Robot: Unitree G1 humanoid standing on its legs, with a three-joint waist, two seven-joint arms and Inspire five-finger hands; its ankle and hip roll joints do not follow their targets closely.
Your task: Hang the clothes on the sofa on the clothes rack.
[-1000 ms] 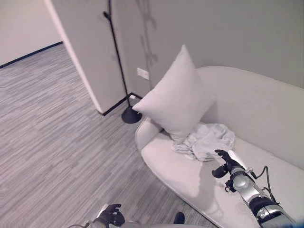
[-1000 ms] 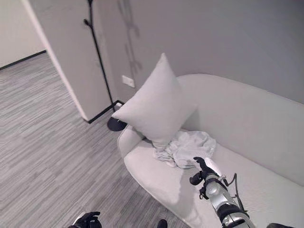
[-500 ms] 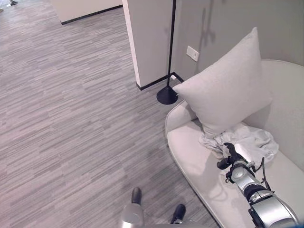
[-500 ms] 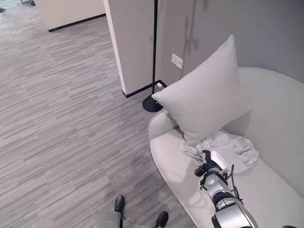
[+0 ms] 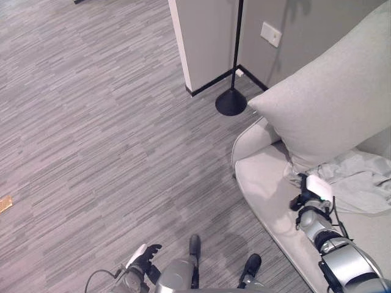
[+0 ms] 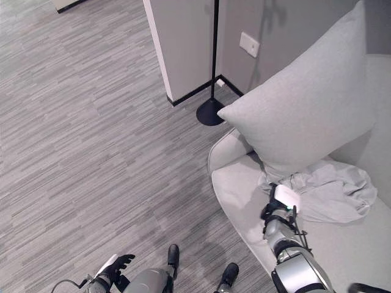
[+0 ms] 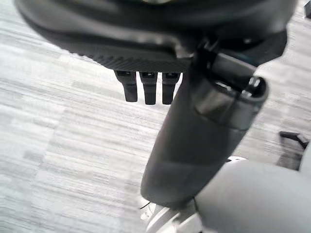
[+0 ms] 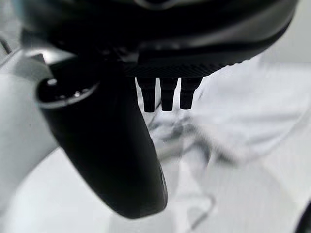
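A crumpled pale grey garment (image 5: pixel 360 180) lies on the light sofa (image 5: pixel 263 183), below the lower corner of a big grey pillow (image 5: pixel 330 110). My right hand (image 5: pixel 308 194) is at the garment's near edge, open, its fingers (image 8: pixel 167 94) straight and its thumb (image 8: pixel 112 145) apart, with the cloth (image 8: pixel 233 111) just past them. I cannot tell whether it touches the cloth. The clothes rack (image 5: pixel 232 102), a thin black pole on a round base, stands on the floor beyond the sofa's end. My left hand (image 5: pixel 142 264) hangs low over the floor, open and holding nothing.
A wall corner (image 5: pixel 201 43) with a dark skirting stands just behind the rack, and a white socket (image 5: pixel 270 33) is on the wall by the pillow. Grey striped flooring (image 5: pixel 91 122) spreads wide to the left. A small brown scrap (image 5: pixel 5 203) lies at the far left.
The camera has swung down and left, so the whole picture shifted. My right hand has reached forward to the garment's edge. My left hand shows again at the lower edge.
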